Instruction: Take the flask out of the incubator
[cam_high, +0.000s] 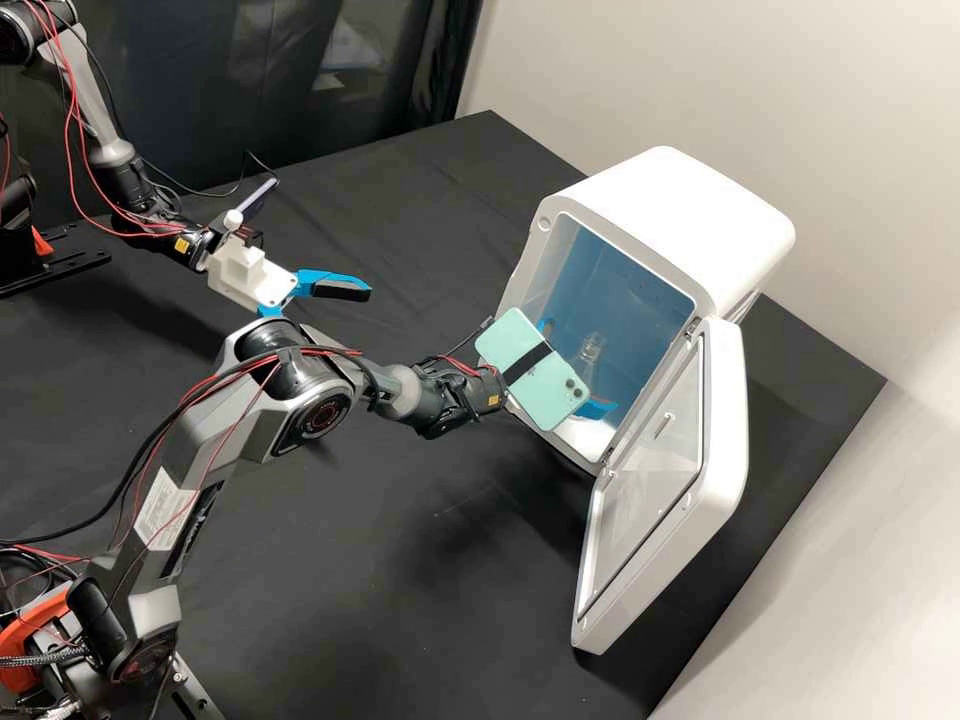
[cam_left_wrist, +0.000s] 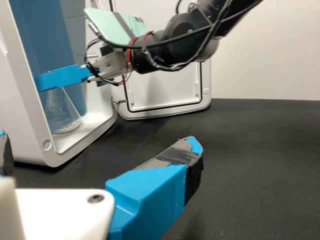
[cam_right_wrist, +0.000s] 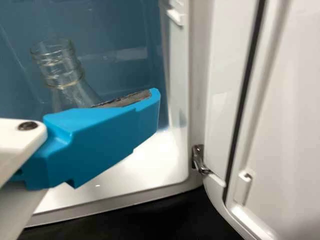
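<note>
The right jaws stand parted inside the incubator (cam_high: 680, 220), flask (cam_right_wrist: 57, 65) seemingly between them; left jaws also parted.

Black bench (cam_high: 420, 200); pale wall (cam_high: 800, 90) behind; dark curtain (cam_high: 400, 60) beyond.

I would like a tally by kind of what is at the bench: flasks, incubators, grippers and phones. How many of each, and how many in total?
Flask: 1
Incubator: 1
Phones: 2
Grippers: 2 (left gripper, right gripper)
Total: 6
</note>
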